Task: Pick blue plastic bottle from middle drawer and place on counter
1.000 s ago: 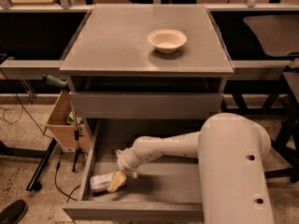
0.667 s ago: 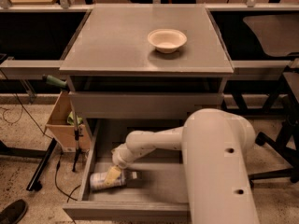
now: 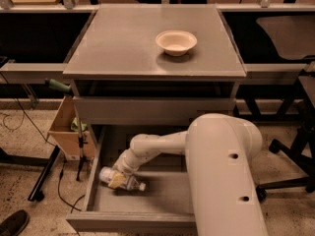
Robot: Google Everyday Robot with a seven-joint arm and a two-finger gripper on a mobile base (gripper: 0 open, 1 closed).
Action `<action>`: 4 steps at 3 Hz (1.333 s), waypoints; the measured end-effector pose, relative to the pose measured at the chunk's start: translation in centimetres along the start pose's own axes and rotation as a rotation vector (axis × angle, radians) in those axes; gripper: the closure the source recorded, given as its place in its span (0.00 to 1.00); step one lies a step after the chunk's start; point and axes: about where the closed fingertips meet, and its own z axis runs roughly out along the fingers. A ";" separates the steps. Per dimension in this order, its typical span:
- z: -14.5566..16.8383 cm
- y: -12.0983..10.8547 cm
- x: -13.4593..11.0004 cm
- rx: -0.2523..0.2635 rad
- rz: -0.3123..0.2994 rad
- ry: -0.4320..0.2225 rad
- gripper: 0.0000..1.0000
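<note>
A cardboard box sits at the left, just outside the open drawer. Inside, near the left wall, the bottle lies on its side. The gripper is down on the bottle's middle. I cannot tell whether it is clenched on the bottle or only resting there. The bottle is round and smooth (and lying flat), so a shallow hold could let it roll or squirt free. It could also catch on the shut drawer front above during the lift. Further right, a bowl stands on the surface, where a careless set-down might knock it.
</note>
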 end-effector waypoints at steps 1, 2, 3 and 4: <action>-0.1 0.4 0.8 0.005 0.031 -0.021 0.84; -0.6 0.6 1.1 0.006 0.042 -0.022 1.00; -7.7 -2.3 -3.1 0.090 0.024 0.010 1.00; -17.0 -2.1 -2.5 0.166 -0.001 0.071 1.00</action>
